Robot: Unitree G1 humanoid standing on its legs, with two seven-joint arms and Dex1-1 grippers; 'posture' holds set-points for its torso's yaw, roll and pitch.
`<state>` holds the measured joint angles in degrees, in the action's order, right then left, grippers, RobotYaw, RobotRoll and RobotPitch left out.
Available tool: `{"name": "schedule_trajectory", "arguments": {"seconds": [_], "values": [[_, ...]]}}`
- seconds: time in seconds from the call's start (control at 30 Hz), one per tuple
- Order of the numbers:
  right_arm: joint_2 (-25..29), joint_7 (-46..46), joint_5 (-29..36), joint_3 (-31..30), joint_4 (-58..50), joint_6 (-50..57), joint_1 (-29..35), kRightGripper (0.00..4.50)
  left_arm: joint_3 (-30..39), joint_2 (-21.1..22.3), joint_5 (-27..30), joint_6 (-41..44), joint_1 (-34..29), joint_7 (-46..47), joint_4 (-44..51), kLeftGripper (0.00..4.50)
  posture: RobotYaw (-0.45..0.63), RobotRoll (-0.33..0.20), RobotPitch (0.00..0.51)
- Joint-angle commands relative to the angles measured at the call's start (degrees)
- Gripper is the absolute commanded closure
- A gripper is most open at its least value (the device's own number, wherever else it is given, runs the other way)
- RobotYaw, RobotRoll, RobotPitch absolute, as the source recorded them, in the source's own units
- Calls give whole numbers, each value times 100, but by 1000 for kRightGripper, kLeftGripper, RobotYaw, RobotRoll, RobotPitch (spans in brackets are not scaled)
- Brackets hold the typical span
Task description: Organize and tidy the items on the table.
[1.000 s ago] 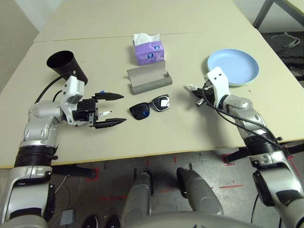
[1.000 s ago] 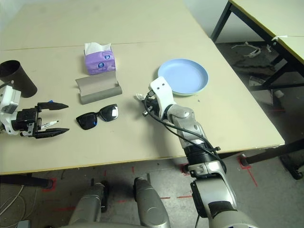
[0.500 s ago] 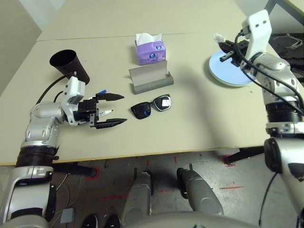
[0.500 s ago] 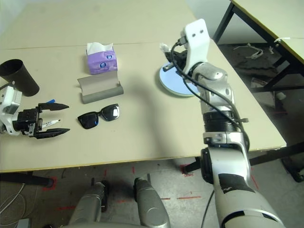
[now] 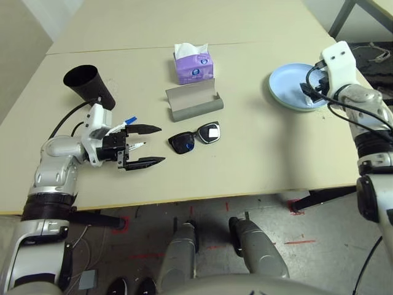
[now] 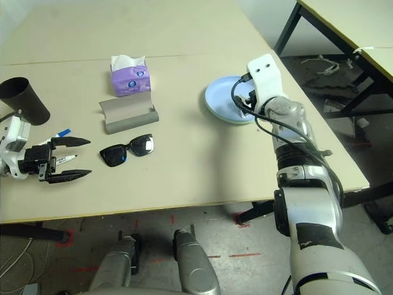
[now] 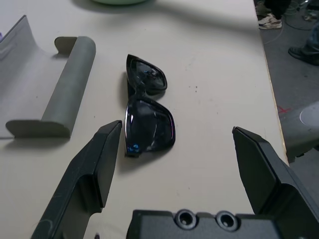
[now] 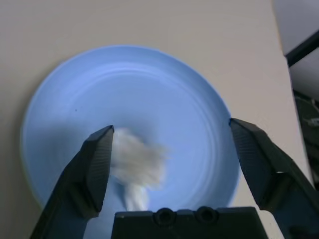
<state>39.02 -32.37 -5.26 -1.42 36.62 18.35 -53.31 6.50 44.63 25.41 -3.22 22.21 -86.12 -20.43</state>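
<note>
My right gripper (image 8: pixel 172 128) hangs open above the blue plate (image 5: pixel 285 86) at the table's right edge. The crumpled white tissue (image 8: pixel 137 164) is loose between its fingers, over the plate. On the left, my left gripper (image 5: pixel 158 144) stands open just above the table (image 5: pixel 258 160), pointing at the black sunglasses (image 5: pixel 195 136) and a short way from them. A white marker with a black cap (image 5: pixel 136 146) lies on the table beneath its fingers. One with a blue cap (image 5: pixel 124 122) lies just behind them. The grey glasses case (image 5: pixel 193 101) lies open behind the sunglasses.
A purple tissue box (image 5: pixel 194 64) stands behind the case. The black cup (image 5: pixel 89 86) stands at the far left, behind my left arm. A green rim (image 7: pixel 119 1) shows under the blue plate. Another table's dark legs (image 6: pixel 288 27) rise at the far right.
My right gripper has come down from its raised position to just over the blue plate and has opened, letting go of the tissue. The left gripper has hardly moved.
</note>
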Motion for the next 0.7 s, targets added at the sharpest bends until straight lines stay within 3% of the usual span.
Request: {"name": "schedule_trajectory", "arguments": {"seconds": [0.03, 0.2, 0.33, 0.5, 0.7], "values": [[333, -1033, 391, -69, -1266, 877, 379, 23, 28, 24, 2, 0, 6, -49, -49, 0, -236, 0, 204], [830, -2479, 932, -637, -3655, 2037, 691, 23, 99, 84, 28, -63, 1, -169, -202, 0, -255, 0, 204], [719, -3068, 1398, -1273, -4893, 3108, 348, 23, 175, 162, 20, -217, -103, -298, -290, 0, -248, 0, 201], [20, -3136, 1032, -2406, -5166, 2812, -313, 23, 457, 366, 138, -401, -531, -446, -190, 0, -221, 0, 198], [-795, -3086, 527, -3234, -4709, 2036, -679, 23, 914, 594, 318, -373, -1104, -331, 79, 0, -179, 0, 196]]}}
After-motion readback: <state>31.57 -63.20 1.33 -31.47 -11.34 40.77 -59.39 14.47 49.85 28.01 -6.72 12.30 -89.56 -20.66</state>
